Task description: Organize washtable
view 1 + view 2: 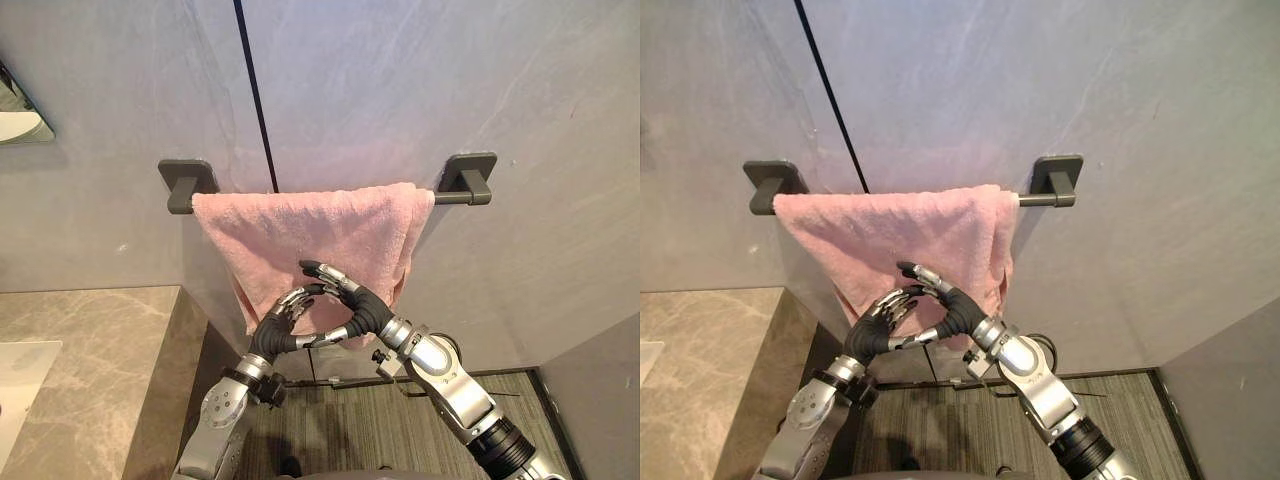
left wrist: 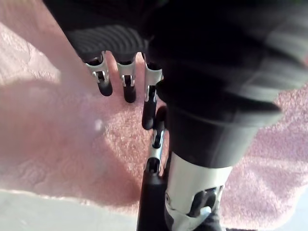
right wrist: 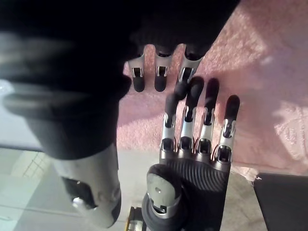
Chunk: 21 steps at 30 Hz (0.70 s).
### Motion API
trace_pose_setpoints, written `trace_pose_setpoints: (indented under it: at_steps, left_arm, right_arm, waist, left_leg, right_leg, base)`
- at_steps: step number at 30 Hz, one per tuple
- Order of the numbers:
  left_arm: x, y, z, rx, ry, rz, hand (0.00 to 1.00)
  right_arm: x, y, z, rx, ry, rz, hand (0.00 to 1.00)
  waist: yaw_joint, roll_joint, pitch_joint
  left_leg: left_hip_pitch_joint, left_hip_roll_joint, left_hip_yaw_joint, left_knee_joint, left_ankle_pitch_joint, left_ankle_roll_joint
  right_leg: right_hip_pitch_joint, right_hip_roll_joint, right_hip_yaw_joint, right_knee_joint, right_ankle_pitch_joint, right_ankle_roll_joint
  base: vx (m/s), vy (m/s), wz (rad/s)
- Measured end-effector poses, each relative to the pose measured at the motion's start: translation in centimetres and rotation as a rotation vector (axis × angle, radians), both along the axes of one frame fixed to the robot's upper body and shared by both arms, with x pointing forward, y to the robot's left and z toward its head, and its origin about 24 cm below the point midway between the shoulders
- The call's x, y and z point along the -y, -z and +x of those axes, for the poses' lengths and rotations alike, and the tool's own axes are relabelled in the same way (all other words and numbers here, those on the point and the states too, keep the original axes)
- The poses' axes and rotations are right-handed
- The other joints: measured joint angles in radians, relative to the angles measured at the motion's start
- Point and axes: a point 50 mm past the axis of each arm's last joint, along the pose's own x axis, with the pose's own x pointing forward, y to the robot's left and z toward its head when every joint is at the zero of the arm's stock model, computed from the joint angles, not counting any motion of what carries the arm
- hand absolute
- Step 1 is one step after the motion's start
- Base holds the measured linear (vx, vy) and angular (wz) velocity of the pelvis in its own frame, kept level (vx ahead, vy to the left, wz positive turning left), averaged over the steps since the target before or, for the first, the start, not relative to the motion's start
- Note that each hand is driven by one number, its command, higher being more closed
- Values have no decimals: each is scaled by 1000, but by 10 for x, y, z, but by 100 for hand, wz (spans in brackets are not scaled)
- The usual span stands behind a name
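Pink towel (image 1: 320, 230) draped over bar (image 1: 452, 197); left hand (image 1: 274, 334), right hand (image 1: 362, 304) straight-fingered, just before its lower part.

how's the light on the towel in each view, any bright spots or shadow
Left eye view: soft even light, the towel darkens the wall beneath it. Left wrist view: a bright patch on the towel beside the left robot hand, the rest shaded. Right wrist view: bright patches on the towel beyond the right robot hand.
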Motion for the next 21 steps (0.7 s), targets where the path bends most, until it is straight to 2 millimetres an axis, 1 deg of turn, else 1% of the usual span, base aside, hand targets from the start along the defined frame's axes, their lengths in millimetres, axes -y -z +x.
trace_pose_setpoints:
  at_steps: [1,3,4,7,10,16,19,21]
  left_arm:
    - [-1,1,2,-5,-22,-5,0]
    - [-8,-2,6,16,-79,-18,0]
    - [-16,-7,10,45,-140,-27,0]
    - [-26,-12,14,76,-201,-21,0]
    - [-28,-11,14,71,-222,-26,0]
    - [-39,-7,14,61,-316,-21,0]
    - [-43,-5,14,50,-343,-20,0]
    - [-47,-5,13,50,-366,-17,0]
  right_arm:
    - [3,1,0,-6,13,1,0]
    - [10,5,1,-30,55,7,0]
    - [18,11,2,-60,103,1,0]
    - [31,16,2,-86,168,3,0]
    - [37,15,5,-82,211,19,0]
    - [41,10,7,-85,259,91,0]
    - [46,8,2,-83,292,128,0]
    - [48,7,2,-78,300,134,0]
  waist:
    - [0,0,0]
    - [3,-2,-1]
    - [2,-2,-1]
    - [-3,-2,-1]
    - [-3,-2,-1]
    - [-2,-2,-1]
    - [-1,-3,-2]
    - [-2,-5,-3]
  left_leg:
    - [0,0,1,2,0,0]
    - [-1,0,1,3,0,0]
    - [-1,0,1,3,0,0]
    - [-2,0,3,3,0,0]
    - [-2,2,11,3,-1,-1]
    - [-3,2,21,3,-1,-1]
    - [-3,2,21,3,-1,-1]
    - [-3,2,21,3,-1,-1]
  right_leg:
    - [0,0,0,0,0,0]
    - [0,0,0,-1,0,0]
    - [0,1,0,-2,0,0]
    - [-1,1,1,-4,0,0]
    - [-1,2,8,-14,8,-1]
    - [1,4,20,-32,22,-1]
    - [1,4,20,-32,22,-1]
    - [1,4,20,-32,22,-1]
  base:
    - [0,0,0]
    - [0,0,0]
    - [0,0,0]
    - [-4,0,-1]
    - [-19,0,-7]
    - [-23,-1,-6]
    - [0,0,0]
    - [0,0,0]
